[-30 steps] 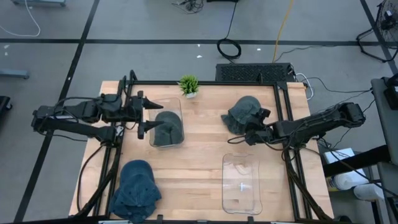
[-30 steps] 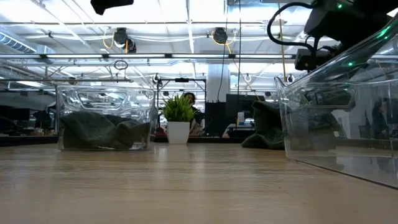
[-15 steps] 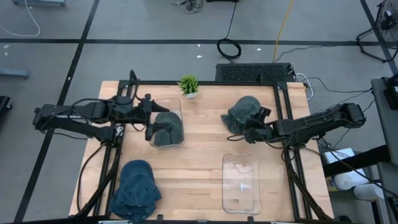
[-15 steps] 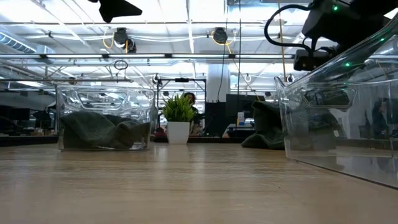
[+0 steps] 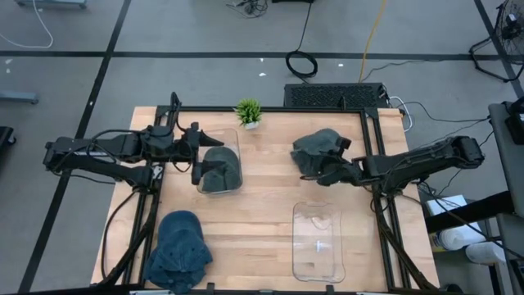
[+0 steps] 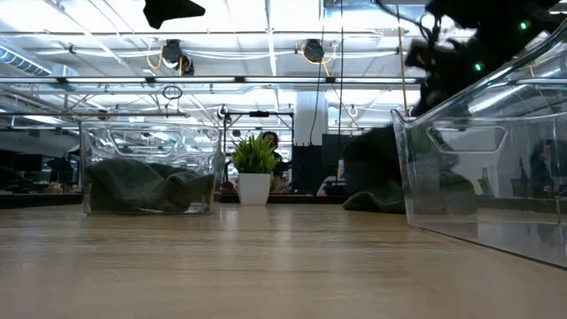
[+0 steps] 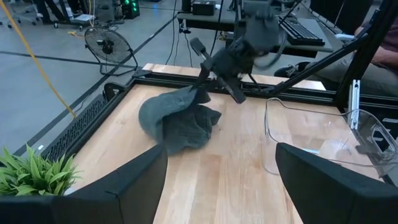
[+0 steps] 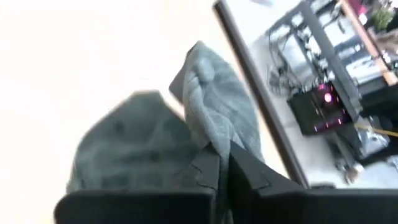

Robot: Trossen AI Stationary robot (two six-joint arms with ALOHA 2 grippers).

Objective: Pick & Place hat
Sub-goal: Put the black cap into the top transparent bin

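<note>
No writing, label, brand, number or sign can be read on anything in these pictures. The clear bins, the hats, the small potted plant and the wooden table carry no visible lettering. In the low view, the room behind the table may hold signs or screens, but they are too far off and too dim to make out any characters.

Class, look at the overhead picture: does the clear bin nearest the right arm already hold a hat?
No, that clear bin holds no hat; the grey hat lies on the table, pinched by the right claw.
</note>
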